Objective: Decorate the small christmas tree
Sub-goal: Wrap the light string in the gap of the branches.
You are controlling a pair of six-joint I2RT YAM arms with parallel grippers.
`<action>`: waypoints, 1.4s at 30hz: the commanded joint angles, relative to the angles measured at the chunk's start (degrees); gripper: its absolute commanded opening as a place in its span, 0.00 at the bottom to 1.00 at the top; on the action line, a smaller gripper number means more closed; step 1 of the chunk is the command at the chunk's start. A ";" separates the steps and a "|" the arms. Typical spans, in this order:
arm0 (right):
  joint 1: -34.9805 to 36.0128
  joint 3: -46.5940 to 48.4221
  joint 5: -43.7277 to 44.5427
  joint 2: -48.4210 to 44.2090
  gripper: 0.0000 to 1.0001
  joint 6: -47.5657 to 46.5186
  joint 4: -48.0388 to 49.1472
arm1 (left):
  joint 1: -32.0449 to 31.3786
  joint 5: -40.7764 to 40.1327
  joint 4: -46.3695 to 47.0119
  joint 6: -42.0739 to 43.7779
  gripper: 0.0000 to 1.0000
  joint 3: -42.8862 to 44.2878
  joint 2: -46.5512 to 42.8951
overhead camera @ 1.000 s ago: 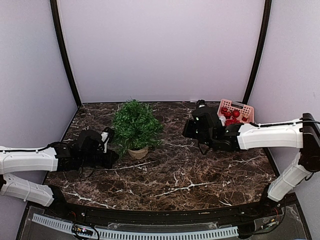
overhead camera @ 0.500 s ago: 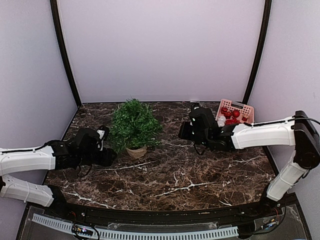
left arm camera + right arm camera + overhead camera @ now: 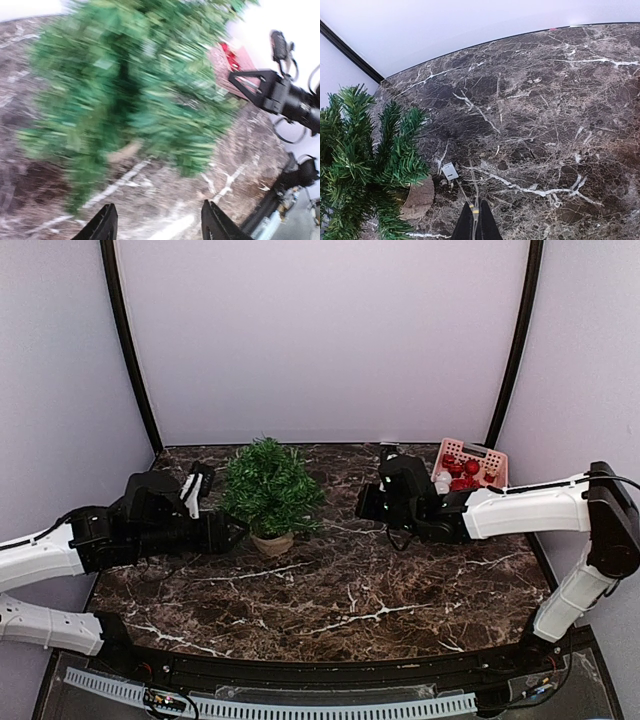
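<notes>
The left tool (image 3: 159, 226) is open and empty, raised beside the tree (image 3: 268, 490), its arm stretched across the worktop (image 3: 350, 590). The tree stands upright at back left, between the arms, with no ornament showing. The right tool (image 3: 473, 224) is closed, perhaps on something thin; I cannot tell. Its arm reaches left from the basket (image 3: 492, 456). Likely step: reaching for the tree with the left tool. Next it needs a careful approach to a branch.

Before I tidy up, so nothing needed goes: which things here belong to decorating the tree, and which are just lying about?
For the job: small christmas tree; pink basket; red and white ornaments in it.
Lying about: small white tag on the marble table, near the tree.
</notes>
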 commanded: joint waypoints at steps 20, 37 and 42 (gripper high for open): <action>0.44 -2.73 1.01 -5.20 0.00 0.65 2.58 | -6.12 -3.64 14.71 -11.32 0.55 4.87 18.90; 4.16 -3.91 5.73 -11.38 0.00 2.16 -4.82 | -6.05 1.29 10.20 0.15 0.00 3.75 15.44; 6.58 -5.47 9.00 -14.71 0.00 4.22 -6.90 | -6.02 2.43 6.74 5.12 0.00 3.68 12.90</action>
